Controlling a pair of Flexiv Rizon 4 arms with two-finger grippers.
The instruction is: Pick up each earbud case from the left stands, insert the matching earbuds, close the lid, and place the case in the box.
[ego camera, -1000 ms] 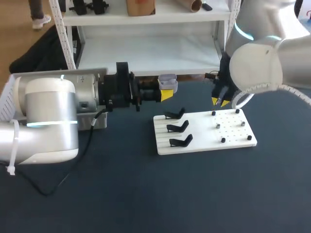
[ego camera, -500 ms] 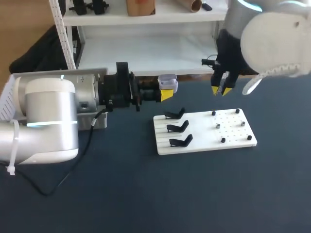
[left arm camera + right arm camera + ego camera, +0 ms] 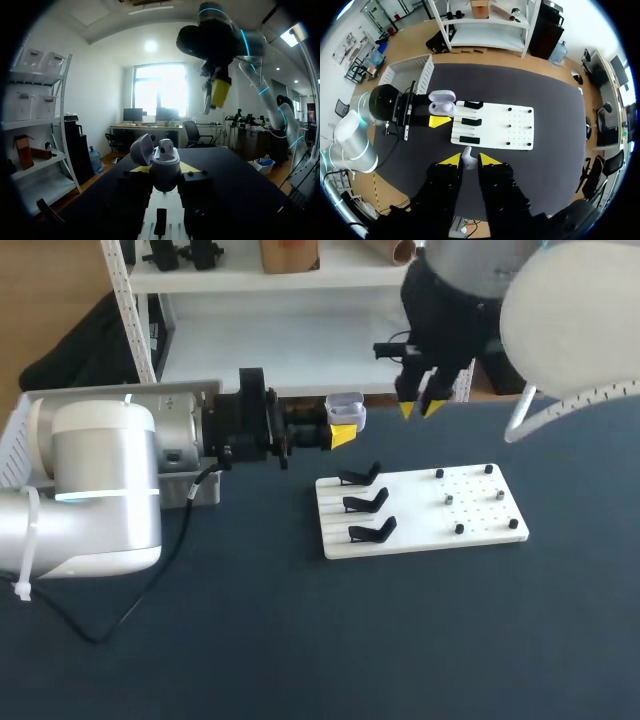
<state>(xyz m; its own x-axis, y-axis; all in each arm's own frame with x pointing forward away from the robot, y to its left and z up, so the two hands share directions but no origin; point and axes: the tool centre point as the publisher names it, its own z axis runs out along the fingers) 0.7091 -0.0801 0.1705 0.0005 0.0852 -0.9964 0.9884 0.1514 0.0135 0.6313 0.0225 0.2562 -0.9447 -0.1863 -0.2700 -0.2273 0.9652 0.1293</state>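
Right wrist view shows my right gripper (image 3: 470, 160) clamped on a small white earbud (image 3: 467, 157), with a yellow tip pressing it from each side. It hangs high over the near edge of the white stand board (image 3: 520, 131). Left wrist view shows my left gripper (image 3: 164, 171) closed on the open earbud case (image 3: 165, 167), holding it off the table. Its lid (image 3: 141, 150) is tipped back, and the right gripper hangs above and ahead of it, still apart.

To do the insertion well, I would keep the left arm still and bring the earbud straight over the free well. I would line it up with the cavity, staying clear of the raised lid, then come down slowly. The fingers should part only once the bud is seated (a tilted bud would probably jam or pop out).

Against a second ago, the right gripper has lifted off the peg side of the board and swung back toward the case. The left arm, case, board and black stands (image 3: 364, 502) have not moved.
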